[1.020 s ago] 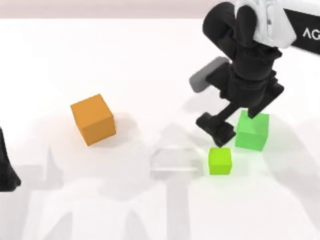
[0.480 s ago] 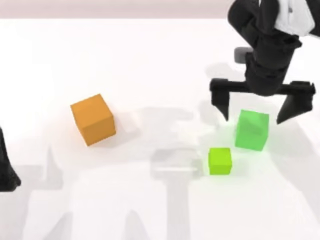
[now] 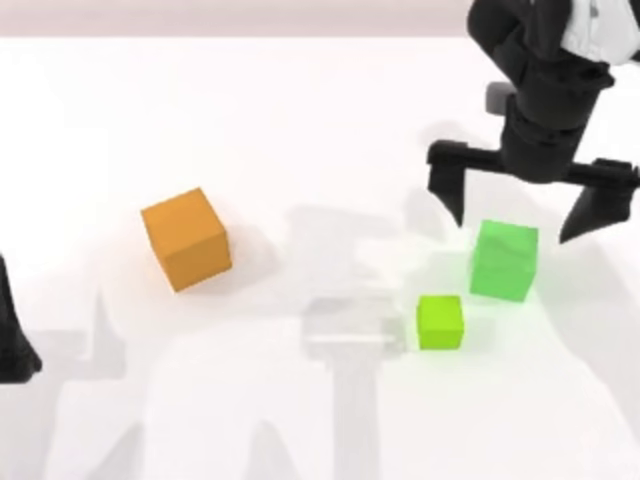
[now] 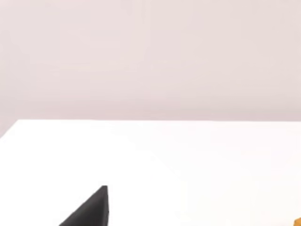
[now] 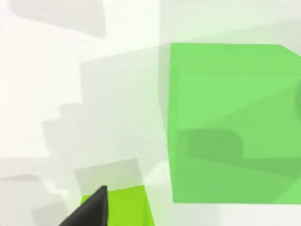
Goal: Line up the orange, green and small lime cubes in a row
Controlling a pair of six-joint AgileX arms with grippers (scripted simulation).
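The orange cube [image 3: 186, 238] sits left of centre on the white table. On the right, the green cube [image 3: 504, 260] stands with the small lime cube [image 3: 440, 322] just in front of it and to its left, a small gap between them. My right gripper [image 3: 515, 222] hovers open over the green cube's far edge, its fingers spread wider than the cube and touching nothing. In the right wrist view the green cube [image 5: 233, 122] fills much of the right half, and one dark fingertip [image 5: 96, 209] overlaps the lime cube [image 5: 129, 207]. My left gripper [image 3: 12, 345] is parked at the left edge.
A faint pale grey box shape [image 3: 350, 325] lies on the table left of the lime cube. The white table [image 3: 300, 130] stretches between the orange cube and the green pair. A sliver of the orange cube [image 4: 297, 222] shows in the left wrist view.
My right gripper has swung from a tilted pose near the lime cube to a level, wide-open pose over the green cube, drifting slightly back and right. No cube has moved.
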